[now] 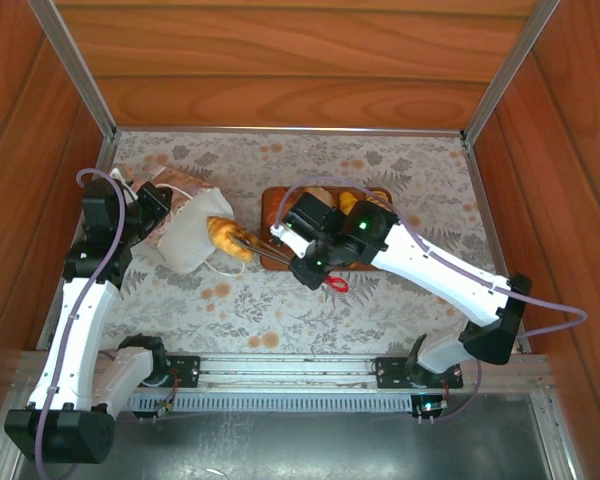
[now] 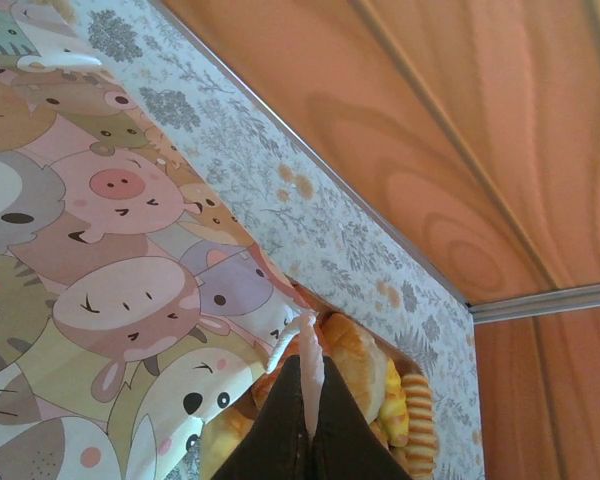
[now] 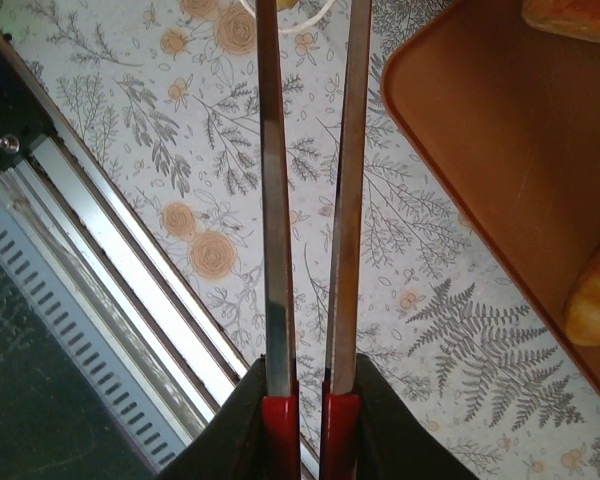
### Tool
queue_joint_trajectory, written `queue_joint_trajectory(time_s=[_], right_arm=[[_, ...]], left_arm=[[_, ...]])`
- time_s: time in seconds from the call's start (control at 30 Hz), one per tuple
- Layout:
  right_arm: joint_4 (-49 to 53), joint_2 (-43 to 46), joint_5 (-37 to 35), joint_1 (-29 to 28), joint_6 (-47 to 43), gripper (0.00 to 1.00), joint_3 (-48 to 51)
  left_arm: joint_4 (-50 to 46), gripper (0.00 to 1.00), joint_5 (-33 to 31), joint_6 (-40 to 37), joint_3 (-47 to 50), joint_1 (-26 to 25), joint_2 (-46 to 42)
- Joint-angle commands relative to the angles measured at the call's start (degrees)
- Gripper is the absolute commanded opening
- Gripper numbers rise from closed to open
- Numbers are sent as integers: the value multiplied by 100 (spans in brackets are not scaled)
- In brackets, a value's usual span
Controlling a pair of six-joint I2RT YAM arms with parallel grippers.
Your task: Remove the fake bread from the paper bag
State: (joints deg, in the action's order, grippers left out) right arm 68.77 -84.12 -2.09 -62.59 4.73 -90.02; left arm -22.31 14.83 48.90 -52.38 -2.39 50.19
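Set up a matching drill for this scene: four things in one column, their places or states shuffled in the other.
Things:
1. paper bag
2. tray
3. cord handle
4. tongs

Places or states:
A. pinched in the left gripper
B. gripped by the right gripper, a croissant between the blades
C. lying on its side, a croissant at its mouth
D. brown, with pastries on it

Pairs: 1-C, 2-D, 3-A, 4-B
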Motion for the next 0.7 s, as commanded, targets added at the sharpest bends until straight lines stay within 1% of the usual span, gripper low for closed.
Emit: queue_joint_trajectory(time_s=[0.0, 0.1, 0.2, 0.43, 0.67], right_arm=[[170, 334, -68, 13, -352, 21, 81], [329, 571, -215, 16, -455, 20, 199], [466, 758, -480, 14, -490, 20, 248], [755, 1056, -765, 16, -543, 20, 146], [1211, 1231, -1274, 16, -579, 20, 296]], left_arm=[[38, 0, -61, -25, 15, -20, -18], [32, 0, -101, -29, 4, -16, -59], [32, 0, -270, 10, 36, -22, -172], [-2, 0, -503, -20, 126, -17, -413], [-944, 0, -650, -875, -15, -11, -720]])
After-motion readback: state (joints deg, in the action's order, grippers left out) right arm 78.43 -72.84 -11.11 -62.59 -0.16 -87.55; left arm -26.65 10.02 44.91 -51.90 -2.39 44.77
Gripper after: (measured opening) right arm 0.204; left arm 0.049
